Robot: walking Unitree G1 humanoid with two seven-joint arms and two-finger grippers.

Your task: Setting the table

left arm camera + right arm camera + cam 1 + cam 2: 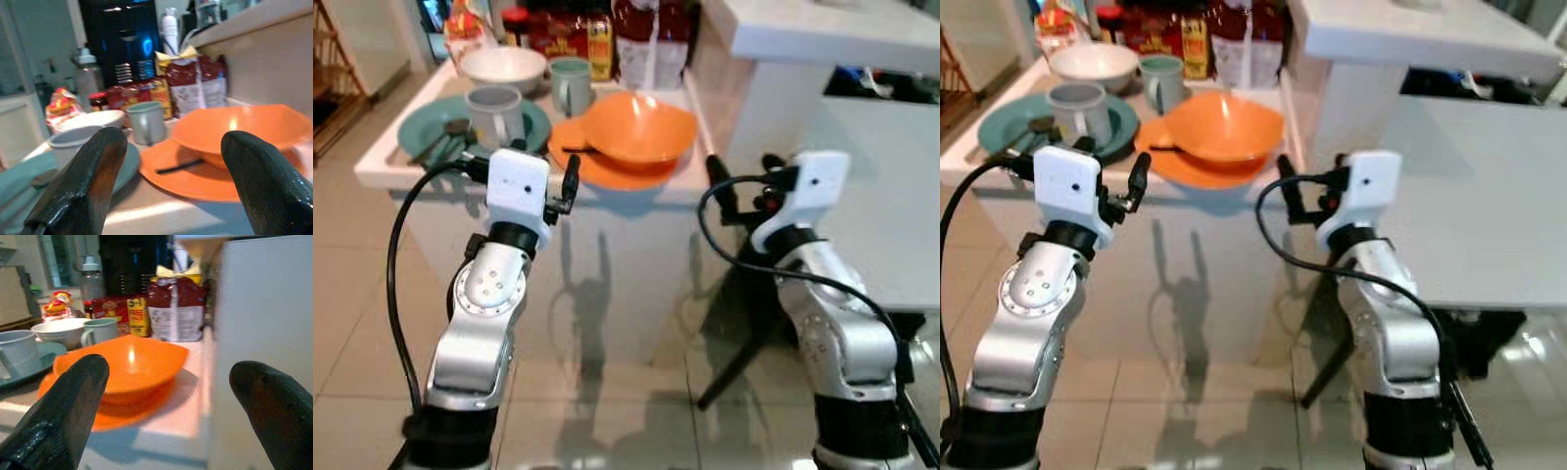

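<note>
orange bowl (639, 127) just beyond both spread fingers (83, 186) — untouched

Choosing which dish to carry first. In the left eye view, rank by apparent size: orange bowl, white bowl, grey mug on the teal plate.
1. orange bowl, clearly largest.
2. white bowl.
3. grey mug, slightly smaller; it stands nearer the camera, so that gap is unsure.
</note>
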